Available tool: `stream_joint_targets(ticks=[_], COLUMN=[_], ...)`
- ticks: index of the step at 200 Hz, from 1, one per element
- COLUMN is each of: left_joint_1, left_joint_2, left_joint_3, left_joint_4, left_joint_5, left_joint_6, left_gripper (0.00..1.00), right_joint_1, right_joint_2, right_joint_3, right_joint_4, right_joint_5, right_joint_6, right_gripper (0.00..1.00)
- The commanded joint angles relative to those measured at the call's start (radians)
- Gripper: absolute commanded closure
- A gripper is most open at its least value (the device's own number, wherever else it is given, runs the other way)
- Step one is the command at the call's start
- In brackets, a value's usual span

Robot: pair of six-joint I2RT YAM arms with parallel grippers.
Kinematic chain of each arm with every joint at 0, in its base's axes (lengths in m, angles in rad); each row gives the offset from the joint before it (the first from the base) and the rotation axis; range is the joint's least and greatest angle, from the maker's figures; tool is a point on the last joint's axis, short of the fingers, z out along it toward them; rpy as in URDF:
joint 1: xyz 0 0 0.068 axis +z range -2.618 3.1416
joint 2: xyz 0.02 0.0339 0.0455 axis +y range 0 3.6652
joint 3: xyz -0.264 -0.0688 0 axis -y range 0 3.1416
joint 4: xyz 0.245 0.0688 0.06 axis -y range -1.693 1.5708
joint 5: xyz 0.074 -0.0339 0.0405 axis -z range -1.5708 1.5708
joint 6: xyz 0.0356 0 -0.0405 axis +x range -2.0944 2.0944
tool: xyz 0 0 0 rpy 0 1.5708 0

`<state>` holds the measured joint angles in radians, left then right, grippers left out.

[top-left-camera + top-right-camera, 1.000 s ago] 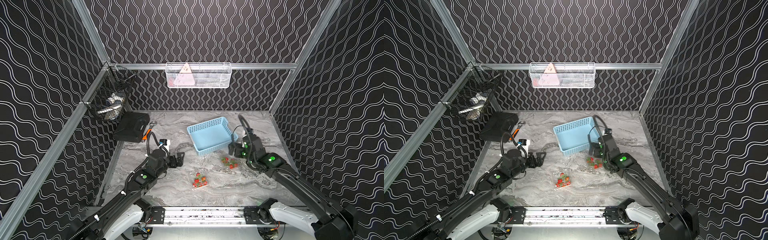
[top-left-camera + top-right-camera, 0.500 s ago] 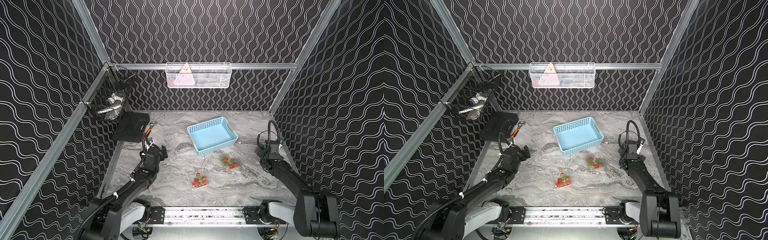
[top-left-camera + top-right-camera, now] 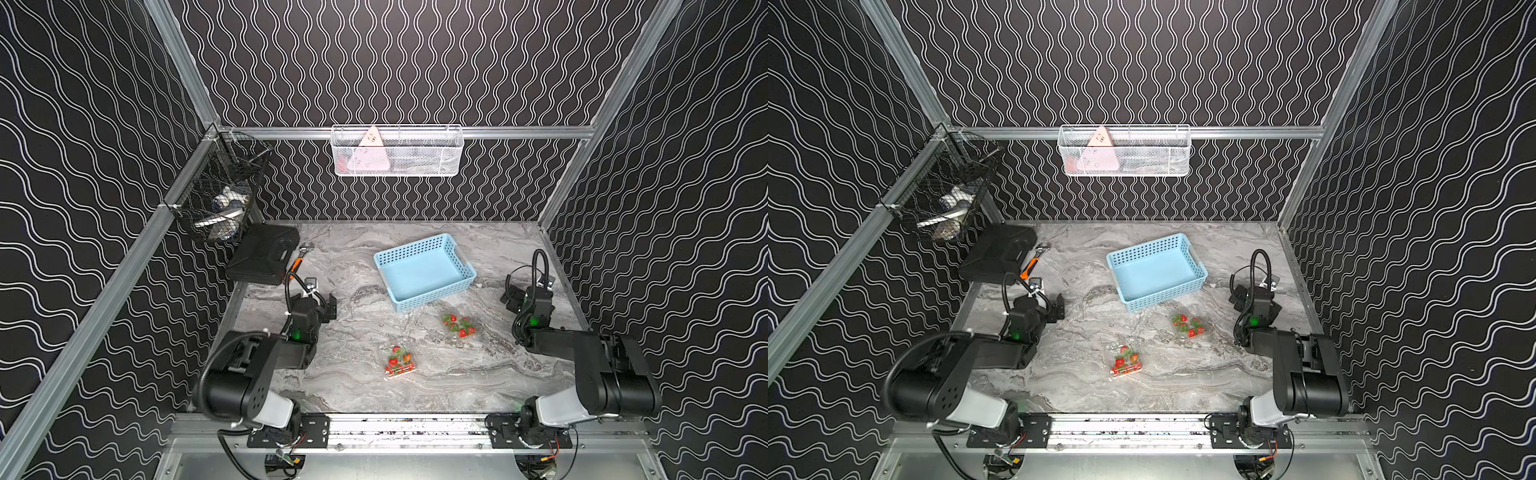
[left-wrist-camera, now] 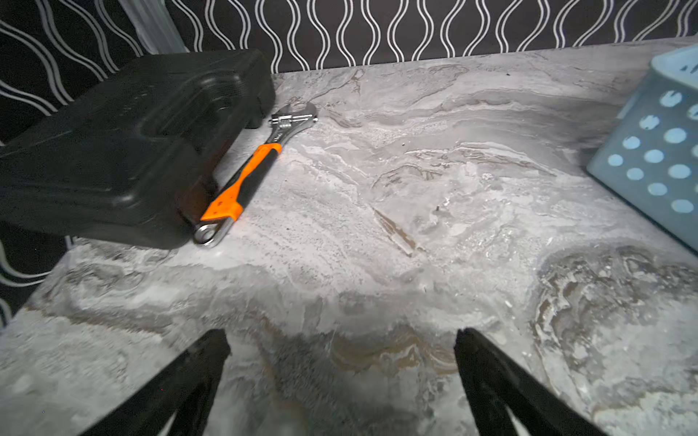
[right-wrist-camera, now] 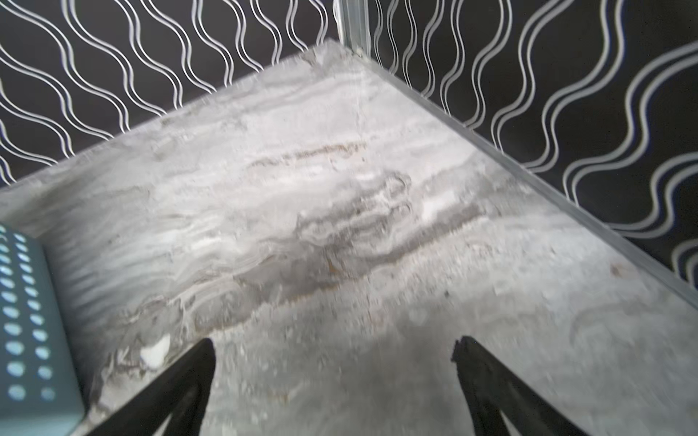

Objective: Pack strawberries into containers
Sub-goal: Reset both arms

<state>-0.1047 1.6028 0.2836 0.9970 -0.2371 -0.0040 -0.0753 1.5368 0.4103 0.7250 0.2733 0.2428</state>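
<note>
The marbled tabletop has bare room across its middle and along its front edge. A black case fills the back-left corner. The light-blue basket sits back of centre; its long sides run roughly left to right, skewed, with the right end turned toward the back edge.

The two clear containers lie in front of the basket and apart from each other. In both top views one is close to the basket's front side, its long axis slanting from back-left to front-right. The other is nearer the front edge, its outline too faint to give an axis. The strawberries lie inside both; which way each berry points cannot be told.

An orange-handled wrench lies along the case, head toward the back edge.

The left gripper hangs by the left edge with jaws spread wide and nothing between them. The right gripper, by the right edge, is likewise spread and unloaded.
</note>
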Motion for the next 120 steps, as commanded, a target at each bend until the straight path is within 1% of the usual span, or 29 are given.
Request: stream_joint_targets(ticks=[1, 6, 16, 27, 33, 40, 45, 48, 59, 64, 70, 79, 83, 93, 104, 112, 120], left_joint_1=[0.012, 0.019, 0.02, 0.02, 0.02, 0.021, 0.02, 0.02, 0.02, 0.018, 0.018, 0.016, 0.014, 0.014, 0.013, 0.013, 0.013], left_joint_2=[0.035, 0.017, 0.061, 0.035, 0.043, 0.056, 0.05, 0.047, 0.055, 0.052, 0.048, 0.053, 0.053, 0.049, 0.052, 0.052, 0.051], left_joint_3=[0.028, 0.053, 0.066, 0.084, 0.085, 0.08, 0.081, 0.083, 0.076, 0.076, 0.08, 0.073, 0.074, 0.08, 0.073, 0.075, 0.08], left_joint_4=[0.127, 0.035, 0.087, -0.004, 0.018, 0.05, 0.034, 0.024, 0.055, 0.052, 0.034, 0.06, 0.059, 0.036, 0.057, 0.057, 0.039], left_joint_5=[0.074, 0.081, 0.078, 0.076, 0.067, 0.059, 0.057, 0.058, 0.045, 0.042, 0.045, 0.042, 0.041, 0.048, 0.042, 0.049, 0.059], left_joint_6=[0.029, 0.023, 0.038, 0.028, 0.027, 0.028, 0.028, 0.021, 0.026, 0.027, 0.027, 0.03, 0.032, 0.026, 0.031, 0.036, 0.03], left_gripper=[0.01, 0.01, 0.01, 0.01, 0.01, 0.01, 0.01, 0.01, 0.01, 0.01, 0.01, 0.01, 0.01, 0.01, 0.01, 0.01, 0.01], right_joint_1=[-0.003, -0.003, -0.001, 0.001, 0.0, 0.002, 0.007, 0.009, 0.011, 0.009, 0.009, 0.011, 0.011, 0.011, 0.011, 0.011, 0.011], right_joint_2=[0.029, 0.025, 0.022, 0.04, 0.066, 0.125, 0.153, 0.149, 0.082, 0.071, 0.091, 0.132, 0.14, 0.114, 0.095, 0.102, 0.118], right_joint_3=[0.011, 0.014, 0.004, -0.035, -0.061, -0.096, -0.11, -0.11, -0.08, -0.067, -0.07, -0.086, -0.091, -0.079, -0.059, -0.058, -0.068], right_joint_4=[0.113, 0.096, 0.111, 0.193, 0.258, 0.424, 0.495, 0.489, 0.303, 0.262, 0.303, 0.412, 0.433, 0.356, 0.287, 0.299, 0.353], right_joint_5=[-0.068, -0.08, -0.108, -0.122, -0.115, -0.123, -0.133, -0.13, -0.119, -0.113, -0.107, -0.112, -0.114, -0.116, -0.111, -0.113, -0.112], right_joint_6=[-0.062, -0.065, -0.077, -0.082, -0.075, -0.097, -0.11, -0.11, -0.09, -0.084, -0.087, -0.102, -0.105, -0.095, -0.089, -0.094, -0.1], right_gripper=[0.0, 0.0, 0.0, 0.0, 0.0, 0.0, 0.0, 0.0, 0.0, 0.0, 0.0, 0.0, 0.0, 0.0, 0.0, 0.0, 0.0])
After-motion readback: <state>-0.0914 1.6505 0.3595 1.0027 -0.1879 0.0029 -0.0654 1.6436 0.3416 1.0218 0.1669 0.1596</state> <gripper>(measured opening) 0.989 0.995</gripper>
